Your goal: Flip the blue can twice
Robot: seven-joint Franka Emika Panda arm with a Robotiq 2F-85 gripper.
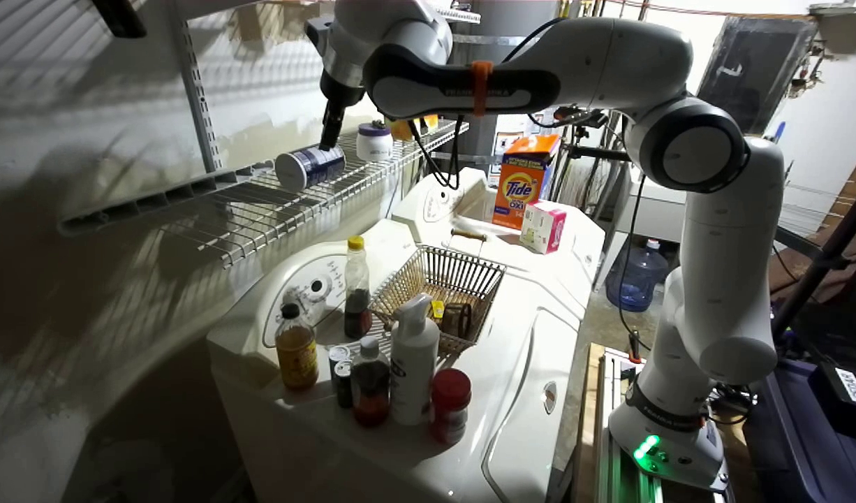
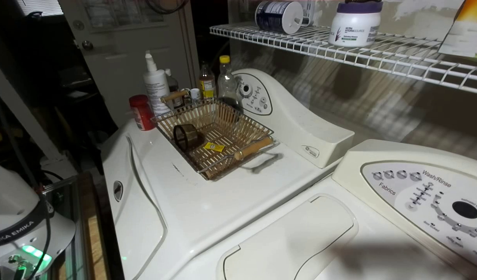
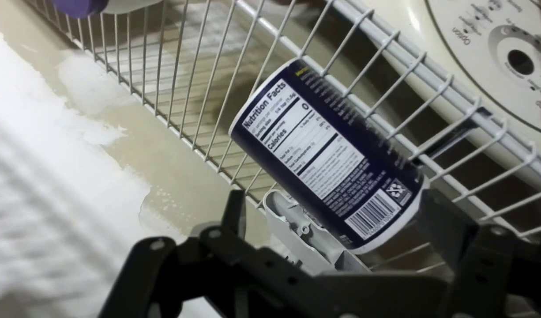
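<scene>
Navy, nearly black, the blue can lies on its side on a white wire shelf: a smooth cylinder with pale, flat ends, its label printed with a Nutrition Facts panel and barcode. Near its barcode end, the gripper stands wide, blocky dark fingers spread; contact is unclear. Lower down sits a slatted basket with wooden handles.

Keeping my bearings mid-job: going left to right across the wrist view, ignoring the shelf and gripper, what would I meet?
Purple-lidded jar → blue can → round dial on the appliance panel.
</scene>
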